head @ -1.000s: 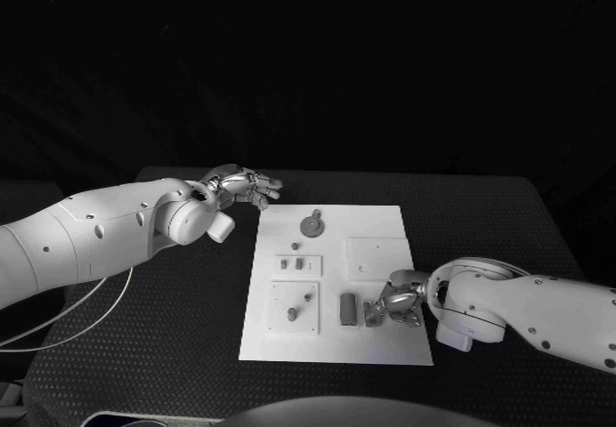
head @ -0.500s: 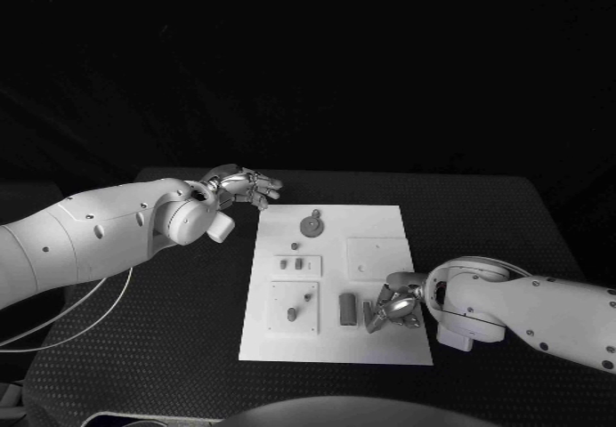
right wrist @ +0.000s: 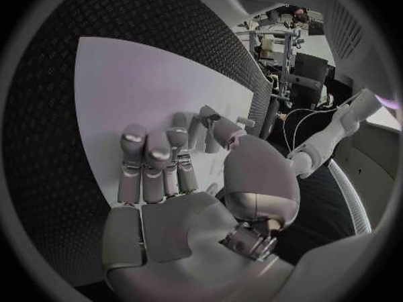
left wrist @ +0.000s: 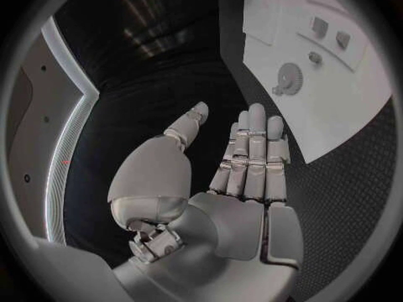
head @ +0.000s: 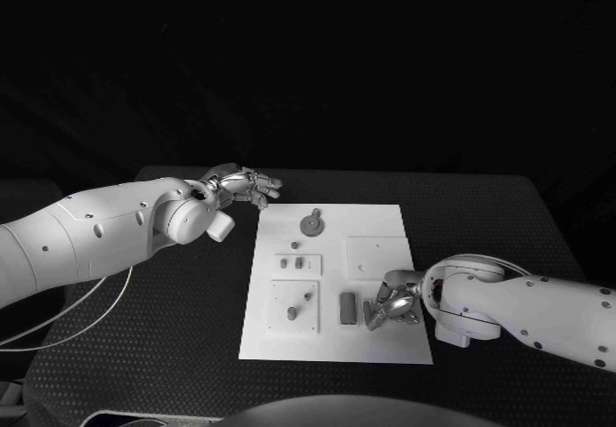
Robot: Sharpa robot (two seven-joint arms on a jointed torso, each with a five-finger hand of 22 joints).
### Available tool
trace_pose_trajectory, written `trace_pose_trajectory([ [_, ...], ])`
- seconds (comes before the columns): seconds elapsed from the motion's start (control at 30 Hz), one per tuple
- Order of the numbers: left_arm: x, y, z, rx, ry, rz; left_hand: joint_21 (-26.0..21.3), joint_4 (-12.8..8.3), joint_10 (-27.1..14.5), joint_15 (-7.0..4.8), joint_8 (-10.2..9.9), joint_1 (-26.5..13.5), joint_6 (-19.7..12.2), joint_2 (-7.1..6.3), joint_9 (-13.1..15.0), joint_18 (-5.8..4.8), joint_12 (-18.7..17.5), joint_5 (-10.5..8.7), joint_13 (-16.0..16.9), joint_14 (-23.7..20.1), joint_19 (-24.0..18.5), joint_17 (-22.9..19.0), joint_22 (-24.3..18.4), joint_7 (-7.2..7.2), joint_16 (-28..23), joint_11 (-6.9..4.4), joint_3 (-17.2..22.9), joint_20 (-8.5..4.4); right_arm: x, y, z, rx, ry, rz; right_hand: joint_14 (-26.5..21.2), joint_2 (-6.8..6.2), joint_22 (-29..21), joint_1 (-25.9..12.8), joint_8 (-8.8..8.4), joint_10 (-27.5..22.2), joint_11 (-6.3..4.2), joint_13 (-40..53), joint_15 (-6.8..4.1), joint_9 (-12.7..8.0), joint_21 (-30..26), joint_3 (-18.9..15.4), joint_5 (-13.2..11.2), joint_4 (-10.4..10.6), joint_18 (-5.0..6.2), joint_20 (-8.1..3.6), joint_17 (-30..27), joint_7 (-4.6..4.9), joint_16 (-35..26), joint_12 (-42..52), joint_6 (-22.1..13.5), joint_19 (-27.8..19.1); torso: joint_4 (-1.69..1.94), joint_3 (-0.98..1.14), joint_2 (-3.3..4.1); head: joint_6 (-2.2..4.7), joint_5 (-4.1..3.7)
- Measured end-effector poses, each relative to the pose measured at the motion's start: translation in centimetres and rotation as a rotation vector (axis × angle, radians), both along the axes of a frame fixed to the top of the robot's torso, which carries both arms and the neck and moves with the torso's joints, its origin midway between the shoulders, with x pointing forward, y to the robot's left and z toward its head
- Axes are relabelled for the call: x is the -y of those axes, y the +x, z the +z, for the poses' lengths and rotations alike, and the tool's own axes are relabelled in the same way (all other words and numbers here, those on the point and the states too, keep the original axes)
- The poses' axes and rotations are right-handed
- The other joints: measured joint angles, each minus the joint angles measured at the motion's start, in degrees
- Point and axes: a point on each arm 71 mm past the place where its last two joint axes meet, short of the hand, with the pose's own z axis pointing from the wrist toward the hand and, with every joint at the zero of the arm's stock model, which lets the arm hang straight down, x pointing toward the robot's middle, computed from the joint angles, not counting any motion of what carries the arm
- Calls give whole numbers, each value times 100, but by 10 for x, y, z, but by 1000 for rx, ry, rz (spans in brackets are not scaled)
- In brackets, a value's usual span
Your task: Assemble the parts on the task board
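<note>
1. I read this as the pick-up step. My right hand [head: 400,307] hovers over the task board [head: 336,349], at its near right part, above a small grey part [head: 372,314] that lies there just beside a darker upright block [head: 346,309].

2. In the head view the right hand's fingers [head: 381,313] are bunched close by that part. I cannot tell whether they truly have it pinched, or touch it at all. In the right wrist view the fingers [right wrist: 150,156] are curled and close together over the white board [right wrist: 126,80], with the thumb tucked across toward them, and the part itself I cannot make out there.

3. My left hand [head: 244,186] hovers off the task board's far left corner, above the tabletop [head: 167,356]. The left wrist view shows its fingers [left wrist: 252,154] stretched out side by side, the thumb apart, and nothing held.

4. The other parts sit on the board: a gear-like piece [head: 311,221] toward the far end, two small pieces [head: 294,263] in the recessed panel left of centre, and another piece [head: 293,312] in the near left panel.

5. My judgement for the next move: get a firm pinch on the grey part before lifting, as a loose hold could let it slip or tip against the upright block.
</note>
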Motion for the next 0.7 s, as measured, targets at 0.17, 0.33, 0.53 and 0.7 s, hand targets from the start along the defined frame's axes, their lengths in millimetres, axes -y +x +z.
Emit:
trace_pose_trajectory([
  [0.17,0,0,0,0,0,0,0,0,0,0,0,0,0,0,0,8,0,0,0,0,0,0,5,0,0,0,0,0,0,2,-1,10,-8,2,1,231,-13,-168,24,10,-10,0,0,19,0,-4,0,212,2,0,0,-22,0,0,23,0,0,-1,1,-4,7],
  [0.33,0,0,0,0,1,0,0,0,0,0,0,0,0,0,0,55,0,0,0,0,-4,4,5,0,0,-1,0,4,-1,2,-2,9,-11,7,35,371,-19,-169,40,53,-53,9,-32,17,1,141,-3,350,40,1,-1,-52,0,0,75,1,-1,-2,1,-9,10],
  [0.53,0,0,0,-1,1,0,0,15,-1,0,24,0,0,0,0,57,0,0,0,0,-9,4,5,0,-23,-2,-15,9,-3,1,-4,1,-9,14,76,687,-19,54,107,105,-102,12,-53,29,24,515,-24,276,81,8,-13,-86,0,0,147,-7,-3,-2,-1,-15,13],
  [0.7,0,0,0,0,3,-1,0,15,-2,0,24,0,0,0,1,56,0,0,0,0,-9,3,4,0,-23,-3,-15,10,-4,2,-5,0,-11,16,78,688,-19,53,122,126,-83,16,-52,22,24,640,-24,194,84,9,-19,-92,-21,0,154,-7,-4,-2,-2,-16,14],
])
